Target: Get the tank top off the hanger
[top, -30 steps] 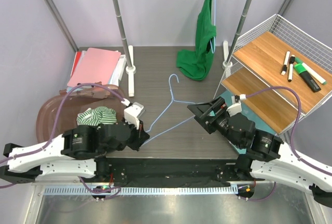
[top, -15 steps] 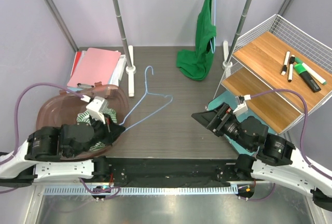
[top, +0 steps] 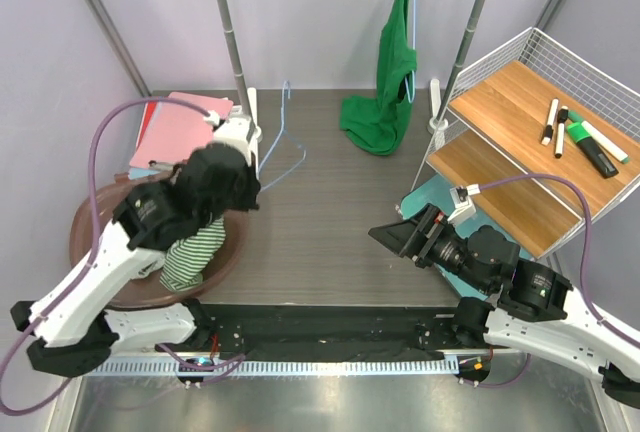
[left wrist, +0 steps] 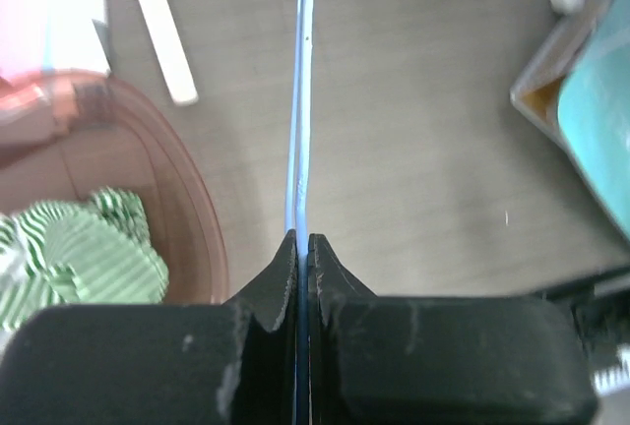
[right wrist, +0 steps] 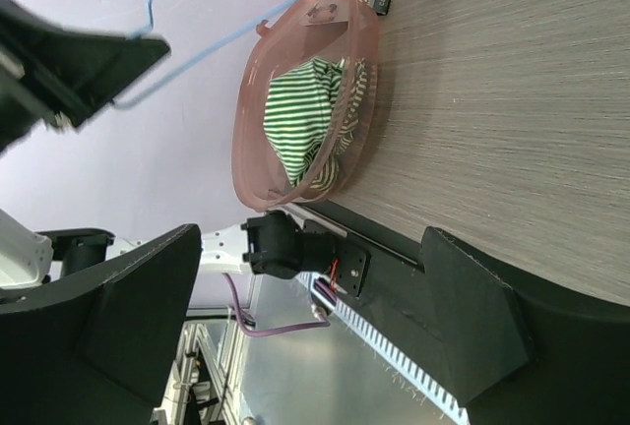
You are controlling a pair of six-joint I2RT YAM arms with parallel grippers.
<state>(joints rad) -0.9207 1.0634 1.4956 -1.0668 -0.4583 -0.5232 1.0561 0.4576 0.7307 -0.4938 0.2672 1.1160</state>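
Stripes of green and white catch the eye first: the tank top (top: pixel 192 255) lies crumpled in the brownish basin (top: pixel 92 230) at the left edge of the surface (top: pixel 330 242), with no wire running through it that I can see. To my eye the job is as good as done.

The hanger (left wrist: pixel 300 100) is bare and up in the air. The left end effector (left wrist: pixel 300 248) has its jaws pinched tight on the thin blue wire, which leaves straight out from between the fingertips toward the back of the surface. I'd guess the arm holds the hanger high and off to one side so it stays clear of the cloth below and can't hook a strap again. It may also be on its way to being set aside near the rack (top: pixel 228 42).

The right end effector (top: pixel 392 235) hangs high over the right side of the surface, spread wide with nothing in it and well apart from both the hanger and the basin. It looks like a helper with no part to play just now.

At the back a green garment (top: pixel 385 102) hangs on another hanger, its lower end pooled on the surface — not part of this job, as far as I can judge
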